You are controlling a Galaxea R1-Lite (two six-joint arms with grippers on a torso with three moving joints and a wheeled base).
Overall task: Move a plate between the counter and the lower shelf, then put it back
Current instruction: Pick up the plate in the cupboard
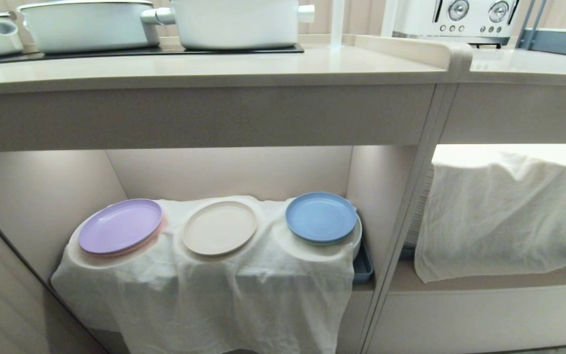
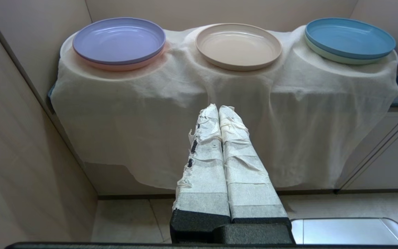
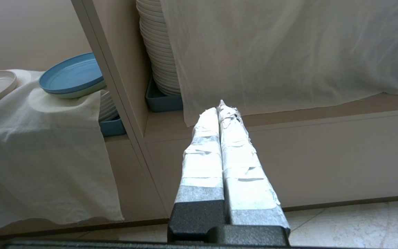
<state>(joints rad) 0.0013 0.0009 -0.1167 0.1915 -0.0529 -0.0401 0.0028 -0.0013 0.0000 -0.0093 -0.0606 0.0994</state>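
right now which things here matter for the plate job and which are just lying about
For the job:
- cream plate, middle hump
- lower shelf
- counter
- left gripper, fingers shut, facing the shelf

Just lying about:
- lilac plate
- blue plate
- pots
- toaster
- right gripper, parked

Head view looks forward and down at the counter (image 1: 204, 69) edge and lower shelf (image 1: 42, 206) beneath. Left wrist view faces that shelf from nearer, low. Right wrist view faces the cubby right of it; all three share the blue plate (image 1: 321, 217).
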